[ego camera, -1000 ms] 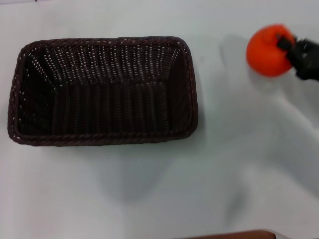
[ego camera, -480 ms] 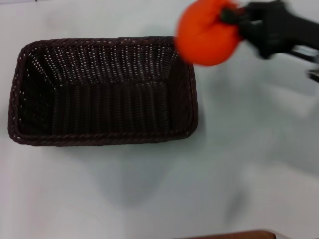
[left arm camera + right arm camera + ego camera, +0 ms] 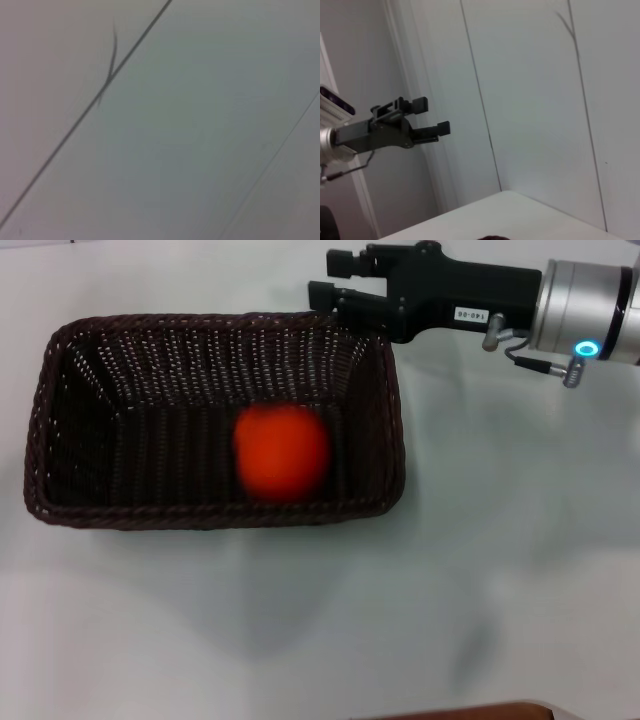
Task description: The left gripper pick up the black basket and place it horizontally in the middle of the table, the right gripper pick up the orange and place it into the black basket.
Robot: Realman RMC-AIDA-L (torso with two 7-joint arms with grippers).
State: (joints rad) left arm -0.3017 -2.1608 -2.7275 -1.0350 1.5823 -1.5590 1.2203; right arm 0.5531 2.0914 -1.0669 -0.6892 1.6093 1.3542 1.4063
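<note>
orange (image 3: 281,452) in black basket (image 3: 395,455) on tabletop (image 3: 500,570) | right claw (image 3: 335,288) slightly open, empty, over far right corner | best lift straight up, clearing rim | left claw unseen

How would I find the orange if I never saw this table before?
Look at the white table and find the big black basket lying on it. Inside, right of the middle near the front wall, sits the orange. It is the only round, bright thing there, and the open right tool hovers over the basket's back right corner.
</note>
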